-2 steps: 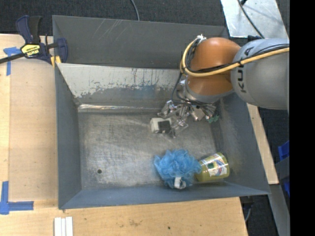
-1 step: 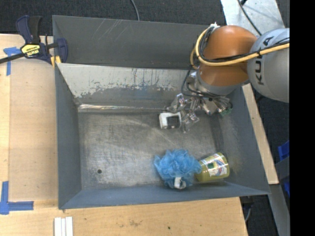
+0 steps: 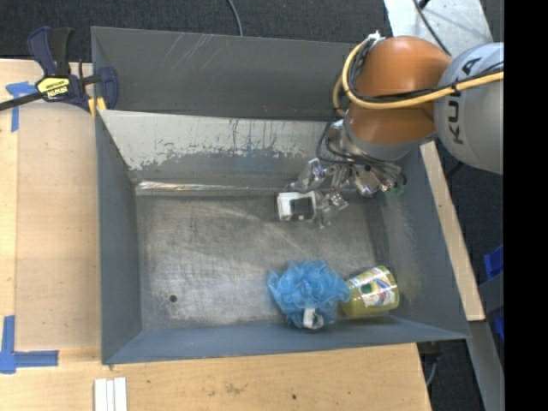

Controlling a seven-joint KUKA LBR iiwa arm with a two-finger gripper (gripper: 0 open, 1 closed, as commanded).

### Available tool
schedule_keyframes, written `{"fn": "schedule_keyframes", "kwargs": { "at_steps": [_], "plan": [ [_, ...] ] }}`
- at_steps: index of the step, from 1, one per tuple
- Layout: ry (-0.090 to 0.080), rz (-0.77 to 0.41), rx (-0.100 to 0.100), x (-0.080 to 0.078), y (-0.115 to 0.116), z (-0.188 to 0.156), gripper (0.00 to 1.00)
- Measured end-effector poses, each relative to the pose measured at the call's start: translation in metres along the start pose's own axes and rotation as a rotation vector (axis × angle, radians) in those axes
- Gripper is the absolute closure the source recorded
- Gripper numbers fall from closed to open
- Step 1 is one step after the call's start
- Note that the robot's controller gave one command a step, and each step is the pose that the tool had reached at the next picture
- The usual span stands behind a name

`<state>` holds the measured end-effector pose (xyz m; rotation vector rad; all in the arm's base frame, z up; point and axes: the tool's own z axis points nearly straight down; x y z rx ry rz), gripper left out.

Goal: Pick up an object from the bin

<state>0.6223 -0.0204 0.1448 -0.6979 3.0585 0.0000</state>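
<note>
White boxy object (image 3: pixel 295 205) just beside end effector (image 3: pixel 329 199)

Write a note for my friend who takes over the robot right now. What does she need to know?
Gripper: low in the bin, by the far wall toward the right. I cannot tell whether it grips anything.
Things: a small white and dark boxy thing lies on the floor right beside the gripper, on its left. A blue mesh bath sponge and a small yellow-green jar on its side lie touching at the near wall.
Done: the gripper is down at the boxy thing.
Left: get a hold of one thing, probably the boxy one, and lift it out.
</note>
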Motion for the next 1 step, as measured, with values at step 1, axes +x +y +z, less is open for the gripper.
{"fn": "schedule_keyframes", "kwargs": {
  "at_steps": [1],
  "plan": [
    [0.001, -0.018, 0.0, 0.0016, 0.001, -0.0899, 1.0]
  ]
}}
